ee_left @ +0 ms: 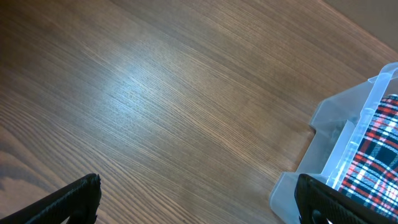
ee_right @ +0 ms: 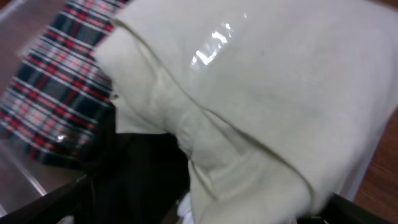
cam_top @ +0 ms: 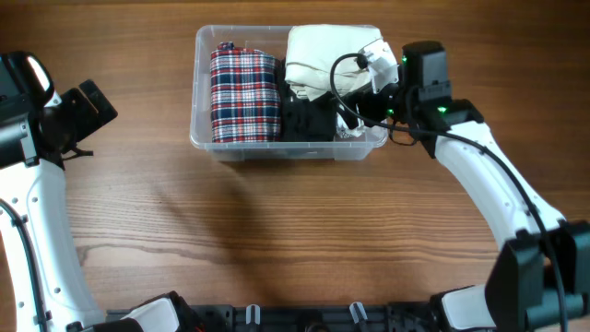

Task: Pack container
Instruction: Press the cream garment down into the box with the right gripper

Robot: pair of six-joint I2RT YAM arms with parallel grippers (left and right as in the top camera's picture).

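Note:
The clear container [cam_top: 197, 129] stands at the table's far middle. It holds a folded red, white and navy plaid garment [cam_top: 244, 95] on the left, a cream garment [cam_top: 323, 55] at the back right, and a black garment [cam_top: 307, 120] in front of the cream one. My right gripper [cam_top: 363, 90] reaches into the container's right side. In the right wrist view its fingers [ee_right: 211, 211] are wide apart, with the cream garment [ee_right: 280, 81] between them and the black garment [ee_right: 137, 180] and plaid garment [ee_right: 56, 106] to the left. My left gripper [cam_top: 88, 106] is open and empty, left of the container.
The left wrist view shows bare wooden table [ee_left: 155, 99] between the open fingers [ee_left: 199, 205], with the container's corner [ee_left: 336, 124] and the plaid garment [ee_left: 379, 155] at the right. Wooden table [cam_top: 295, 240] stretches in front of the container.

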